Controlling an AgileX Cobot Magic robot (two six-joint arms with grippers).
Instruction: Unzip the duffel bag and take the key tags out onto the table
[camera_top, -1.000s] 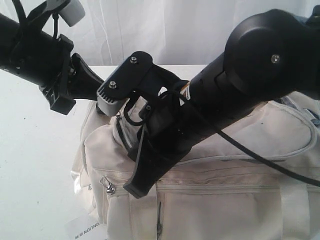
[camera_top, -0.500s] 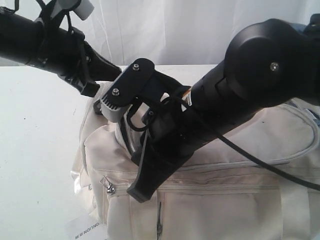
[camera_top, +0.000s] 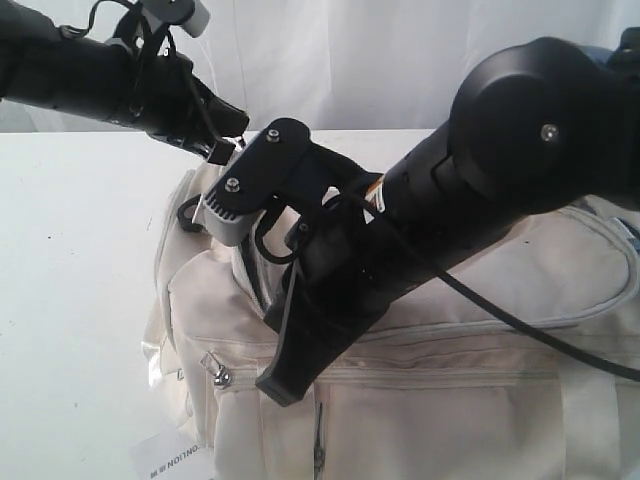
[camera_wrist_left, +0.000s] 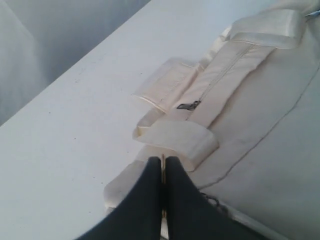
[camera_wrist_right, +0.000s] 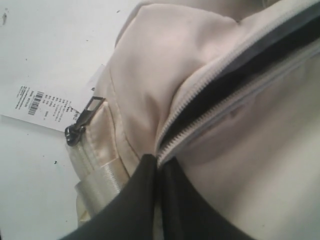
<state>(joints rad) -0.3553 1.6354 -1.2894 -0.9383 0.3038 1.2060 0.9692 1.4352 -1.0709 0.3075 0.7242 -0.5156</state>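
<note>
Bag (camera_top: 480, 330) laid on white worktop (camera_top: 70, 280), zip (camera_wrist_right: 200, 89) parted at its 9 o'clock end, right gripper (camera_wrist_right: 157, 167) closed at the parting's tip, left gripper (camera_top: 230, 142) closed, at bag's 10 o'clock corner.

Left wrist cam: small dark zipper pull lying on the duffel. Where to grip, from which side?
Probably the tab of the zipper pull, pinched across its narrow edges, coming down from above the duffel bag. It lies flat on the fabric, leaving no gap for a sideways approach. The left gripper, now shut, must open first.
</note>
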